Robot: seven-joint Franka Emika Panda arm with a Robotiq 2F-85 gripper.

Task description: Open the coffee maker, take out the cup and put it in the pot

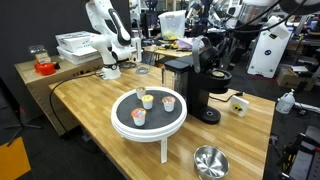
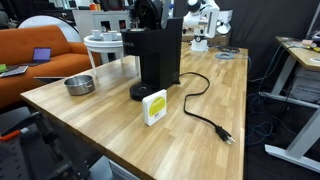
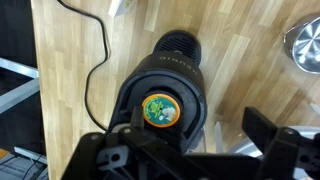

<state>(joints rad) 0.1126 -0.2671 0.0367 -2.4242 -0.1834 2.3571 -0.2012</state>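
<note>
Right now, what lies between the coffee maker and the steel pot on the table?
Only bare wooden tabletop. Both exterior views show the stretch from the coffee maker to the pot with nothing on it; the pedestal tray stands aside.

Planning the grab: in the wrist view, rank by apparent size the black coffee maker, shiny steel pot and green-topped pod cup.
1. Black coffee maker.
2. Shiny steel pot, partly cropped by the frame.
3. Green-topped pod cup, smallest.
</note>
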